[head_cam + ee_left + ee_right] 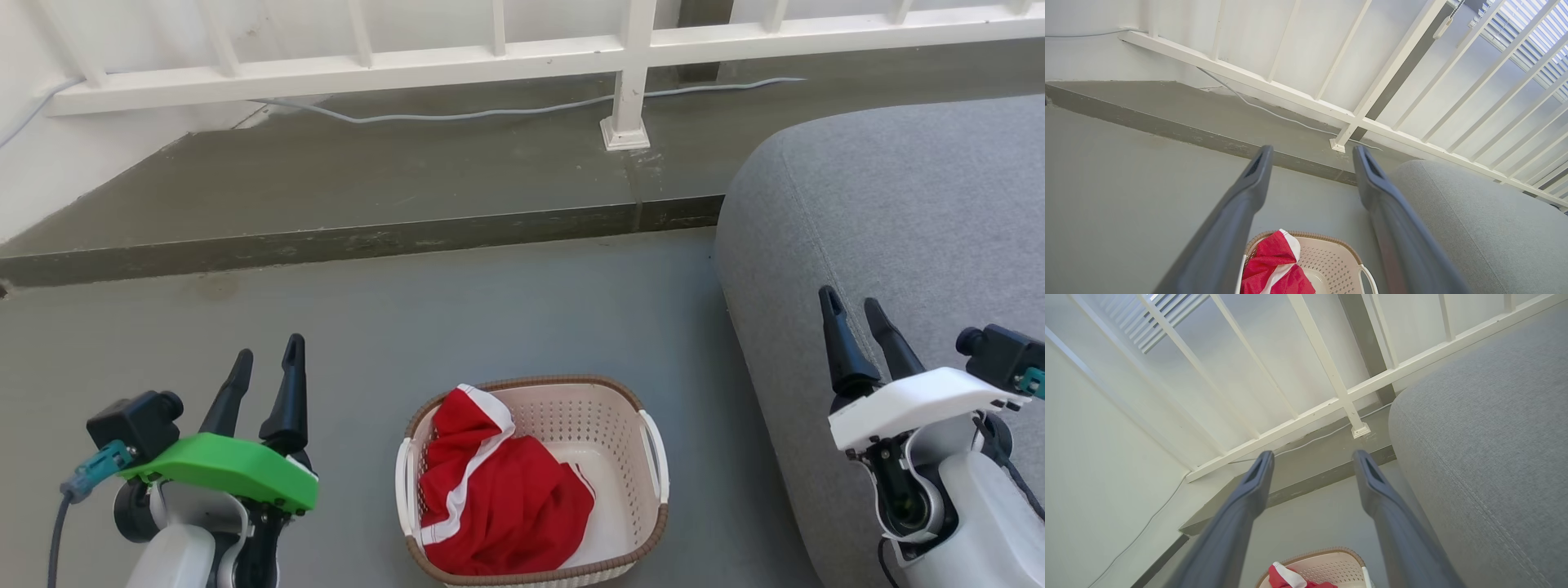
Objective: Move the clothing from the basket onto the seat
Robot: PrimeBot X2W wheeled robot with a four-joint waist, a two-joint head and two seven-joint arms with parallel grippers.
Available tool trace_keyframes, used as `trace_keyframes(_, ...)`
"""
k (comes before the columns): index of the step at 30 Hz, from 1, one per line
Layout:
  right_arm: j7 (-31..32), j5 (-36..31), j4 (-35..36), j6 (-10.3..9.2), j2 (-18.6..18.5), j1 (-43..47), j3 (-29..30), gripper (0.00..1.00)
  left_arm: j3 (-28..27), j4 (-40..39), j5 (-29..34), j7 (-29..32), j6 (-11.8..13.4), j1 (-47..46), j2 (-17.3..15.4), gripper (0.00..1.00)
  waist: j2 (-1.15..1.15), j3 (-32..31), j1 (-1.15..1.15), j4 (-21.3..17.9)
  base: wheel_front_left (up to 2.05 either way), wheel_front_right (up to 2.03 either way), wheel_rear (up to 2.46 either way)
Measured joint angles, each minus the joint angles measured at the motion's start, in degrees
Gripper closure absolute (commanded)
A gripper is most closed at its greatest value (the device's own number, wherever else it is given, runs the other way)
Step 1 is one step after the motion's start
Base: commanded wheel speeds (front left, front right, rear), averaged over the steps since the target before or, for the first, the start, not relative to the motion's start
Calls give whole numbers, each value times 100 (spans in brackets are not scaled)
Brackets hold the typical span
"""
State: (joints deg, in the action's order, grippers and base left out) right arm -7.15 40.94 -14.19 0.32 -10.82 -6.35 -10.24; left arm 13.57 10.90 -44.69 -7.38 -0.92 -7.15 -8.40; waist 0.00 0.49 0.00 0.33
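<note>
Filling the 9 o'clock half of the basket (571,412), the clothing (498,490) lies as a crumpled heap of bright red fabric with white stripes. One white-edged fold is propped against the rim at 11 o'clock, and the 3 o'clock half shows bare bottom. The basket is a cream plastic rectangle with rounded corners, perforated walls, a brown braided-look rim and white side handles. It stands on the smooth grey floor (392,327) at 6 o'clock in the head view. At its 3 o'clock, near but apart, bulges the seat (898,212), grey woven upholstery with a rounded corner and a stitched seam. The left pincer (269,346) at 8 o'clock and the right pincer (850,298) at 4 o'clock both stand open, empty, the right one in front of the seat's edge. A white railing (490,61) and a pale cable (490,112) run at 12 o'clock.
</note>
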Motion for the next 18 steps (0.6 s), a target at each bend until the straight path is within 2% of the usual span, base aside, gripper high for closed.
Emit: trace_keyframes(18, -349, -1193, -101, -248, -26, -35, -328, 0, 414, 129, 1145, -337, 296, 0, -19, 0, 0, 4, 0, 22, 0, 0, 0)
